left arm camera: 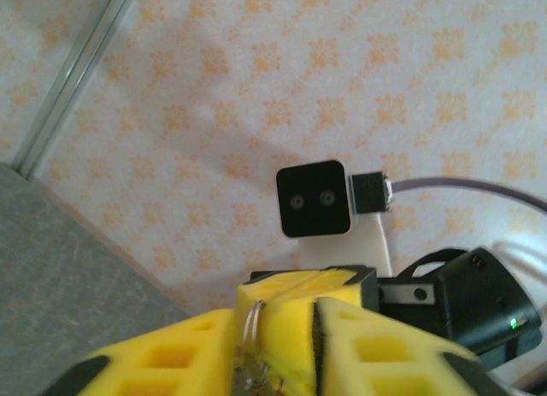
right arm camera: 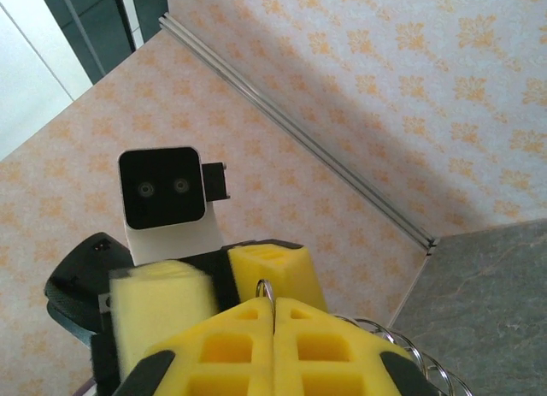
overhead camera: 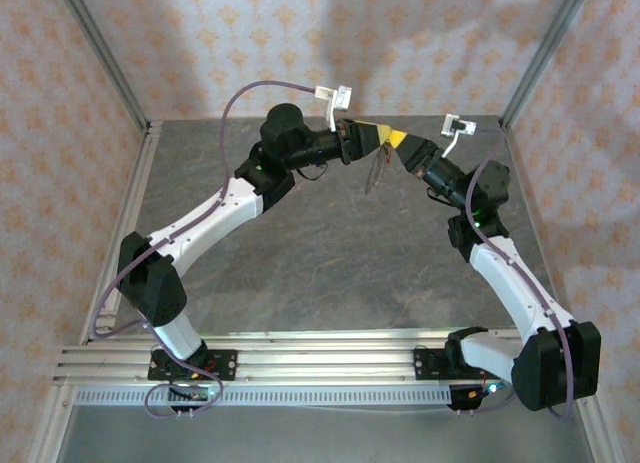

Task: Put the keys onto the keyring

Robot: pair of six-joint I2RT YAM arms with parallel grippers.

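Keyring [overhead camera: 376, 173] dangles above the far middle of the table [overhead camera: 300, 263], its thin wire pinched at the top in the clenched right gripper [right arm camera: 273, 323]. Meeting it tip to tip from the left, the left gripper [left arm camera: 278, 349] has its fingers [left arm camera: 171, 353] parted, the wire lying in the gap beside one of them. The job looks to be at the steadying or hand-over stage. Next, one gripper must hold the loop firmly while a key is fetched and its hole lined up finely with the wire.
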